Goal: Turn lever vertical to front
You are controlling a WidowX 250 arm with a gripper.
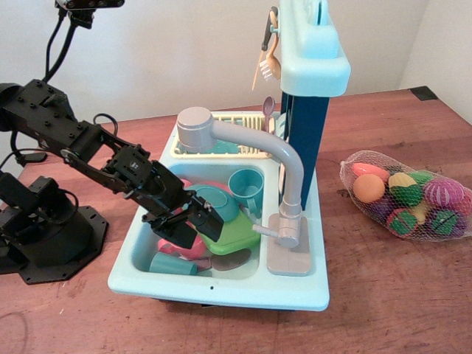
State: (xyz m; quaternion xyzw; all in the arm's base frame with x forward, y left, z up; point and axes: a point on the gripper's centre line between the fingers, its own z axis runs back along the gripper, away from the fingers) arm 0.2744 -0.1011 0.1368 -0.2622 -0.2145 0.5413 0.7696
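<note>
1. Reaching from the left, the black robot arm point(88, 147) stretches over the light blue toy sink point(221, 284), and its gripper point(193, 228) hangs low inside the basin.
2. The two black fingers stand a little apart, with a gap between them, and they hold nothing; a pink cup point(177, 249) lies just under them.
3. The lever point(265, 231) is a short grey stub. It projects to the left from the thick grey faucet base point(289, 230), on the right rim of the sink, and it lies almost horizontal.
4. The gripper is to the left of the lever, near but not touching it; a green plate point(234, 234) lies between them in the basin.
5. The long grey spout point(251, 144) rises from the base and bends to the left, ending in a round head above the yellow dish rack point(228, 125).
6. In the basin there are also a teal cup point(247, 184), a teal bowl point(217, 200) and a teal cup lying on its side point(172, 264).
7. On the wooden table point(391, 295), at the right and well apart from the sink, rests a net bag of toy fruit point(405, 195).
</note>
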